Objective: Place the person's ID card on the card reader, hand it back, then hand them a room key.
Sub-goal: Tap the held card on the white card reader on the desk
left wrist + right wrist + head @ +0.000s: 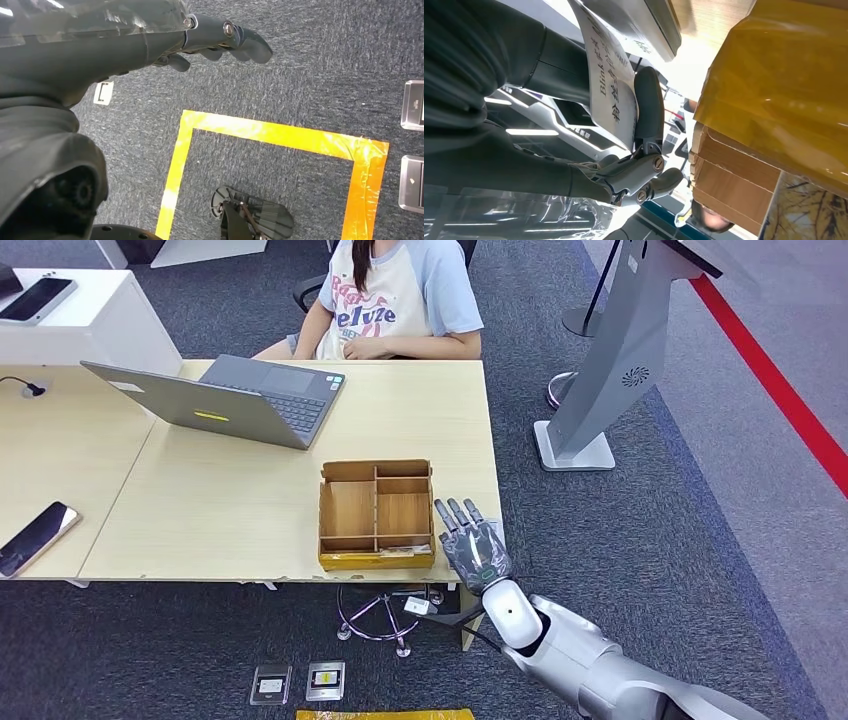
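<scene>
My right hand is raised at the table's near right edge, just right of a brown compartment box, with its back towards me and its fingers pointing away. In the right wrist view a white printed card stands pinched between the thumb and the fingers of that hand, beside the box's taped yellow wall. A person sits at the far side of the table. My left hand hangs over the carpet and holds nothing. A card reader can be made out on the table.
An open grey laptop lies left of the box and a phone near the table's left edge. A grey kiosk stand rises to the right. Two grey devices lie on the floor beside yellow tape.
</scene>
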